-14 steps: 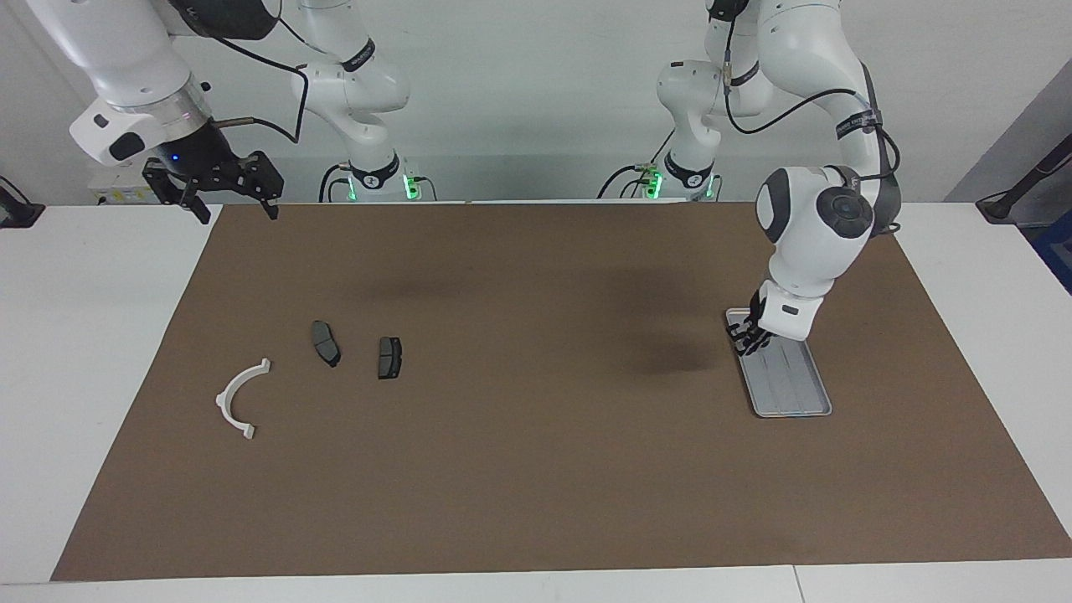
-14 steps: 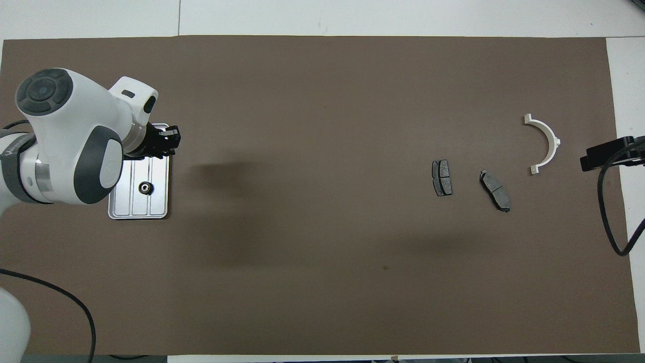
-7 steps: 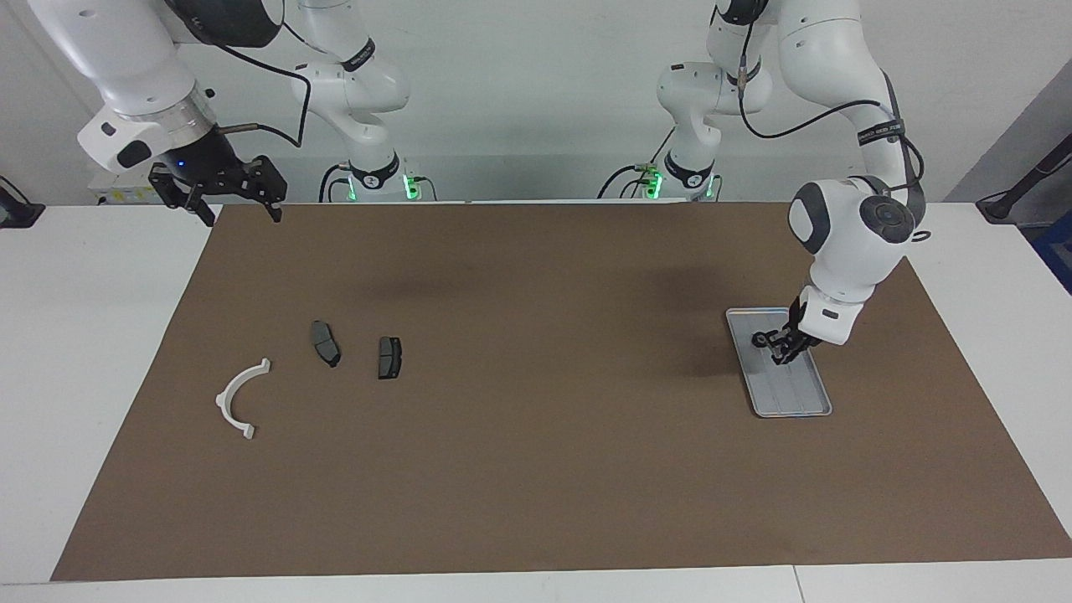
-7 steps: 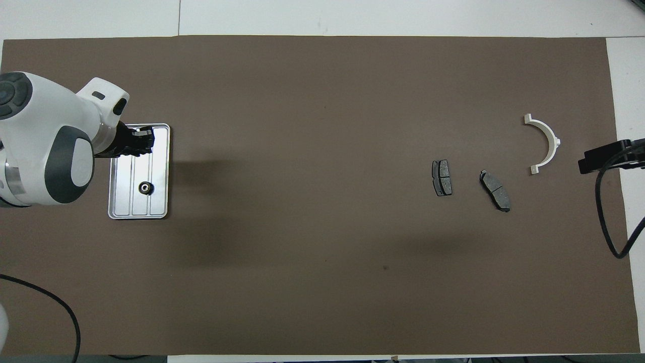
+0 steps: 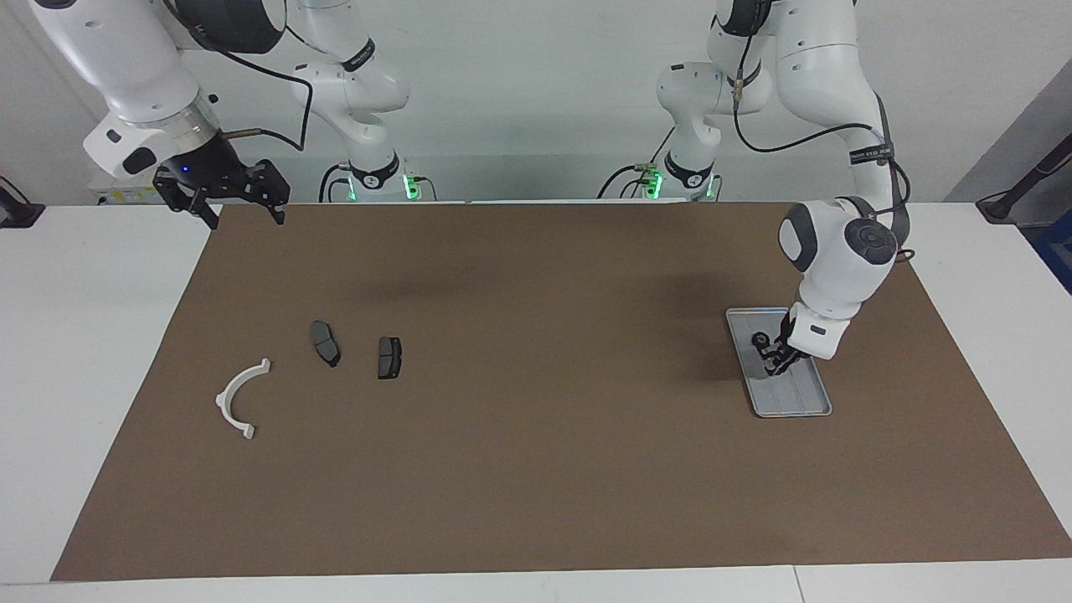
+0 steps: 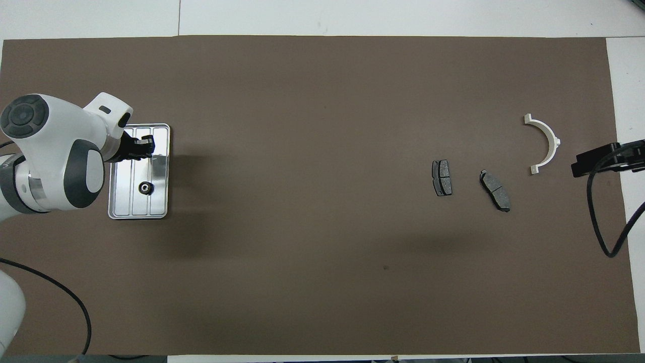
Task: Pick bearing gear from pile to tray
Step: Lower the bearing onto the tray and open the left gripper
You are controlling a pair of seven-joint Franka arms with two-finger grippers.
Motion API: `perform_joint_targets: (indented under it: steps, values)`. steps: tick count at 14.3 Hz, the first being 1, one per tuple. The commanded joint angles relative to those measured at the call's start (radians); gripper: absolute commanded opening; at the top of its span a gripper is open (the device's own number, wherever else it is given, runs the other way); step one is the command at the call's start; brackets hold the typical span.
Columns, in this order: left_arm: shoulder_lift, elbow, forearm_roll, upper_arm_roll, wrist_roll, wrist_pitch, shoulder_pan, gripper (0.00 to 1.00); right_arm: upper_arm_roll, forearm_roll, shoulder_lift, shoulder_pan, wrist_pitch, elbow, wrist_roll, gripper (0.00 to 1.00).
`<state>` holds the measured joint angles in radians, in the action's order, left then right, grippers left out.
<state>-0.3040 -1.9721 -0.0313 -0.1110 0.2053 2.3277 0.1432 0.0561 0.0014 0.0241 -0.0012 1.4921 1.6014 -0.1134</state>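
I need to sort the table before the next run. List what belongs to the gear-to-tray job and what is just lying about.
Part of the job:
- gear, already in the tray
- tray
- left tool, shut, over the tray

Lying about:
- white bracket
- two brake pads
- right tool, open, waiting over the mat's edge

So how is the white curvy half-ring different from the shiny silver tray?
The white curved half-ring bracket is thin and open like an arch; the shallow silver metal tray is a flat rectangle with a raised rim.

The bracket is far smaller than the tray.

The bracket lies alone toward the right arm's end; the tray sits toward the left arm's end, holding a small black gear.

Both rest on the brown mat.
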Motion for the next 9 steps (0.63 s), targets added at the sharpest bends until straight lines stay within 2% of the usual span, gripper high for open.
perform_joint_targets:
  steps: [1,8,9]
  values:
    - [0.002,-0.027,0.007,0.007,-0.014,0.047,-0.011,0.00,0.008,0.012,0.011,0.004,0.017,0.029,0.006,1.00]
    - [-0.035,-0.025,0.008,0.007,-0.014,0.090,-0.011,0.00,0.010,0.005,0.014,-0.002,0.010,0.040,0.021,1.00]
    - [-0.035,-0.025,0.008,0.007,-0.014,0.091,-0.011,0.03,0.010,-0.001,0.014,-0.003,0.008,0.040,0.020,1.00]
